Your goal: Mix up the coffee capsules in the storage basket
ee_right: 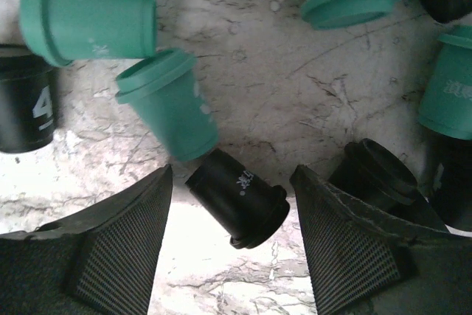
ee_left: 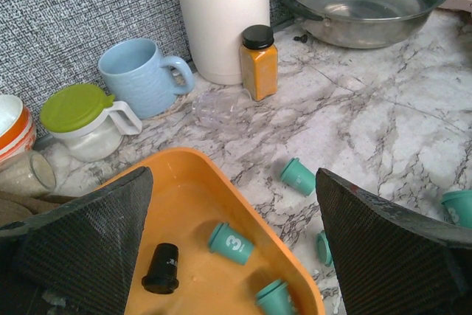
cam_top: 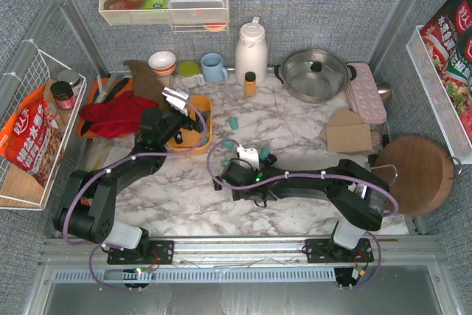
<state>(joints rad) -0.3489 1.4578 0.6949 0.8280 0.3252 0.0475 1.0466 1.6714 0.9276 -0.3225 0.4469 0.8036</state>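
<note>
Left gripper (ee_left: 233, 182) hangs right over the basket (ee_left: 247, 215), fingers spread wide, nothing in them. The basket sits left of the middle of the counter (cam_top: 295, 127), nearer the back edge than the front. The left wrist view only shows a few capsules (ee_left: 230, 243) in there: two teal (one marked 3) and a black one (ee_left: 162, 268), all tipped on their sides. A few more teal ones lie loose on the marble just past the basket's right rim.

Right gripper (ee_right: 232, 173) is down low around mid-counter, fingers apart, with a black capsule (ee_right: 240, 198) lying on its side between them. Can't tell if either finger actually touches it. More teal and black ones are scattered around it, one black showing a 4.
</note>
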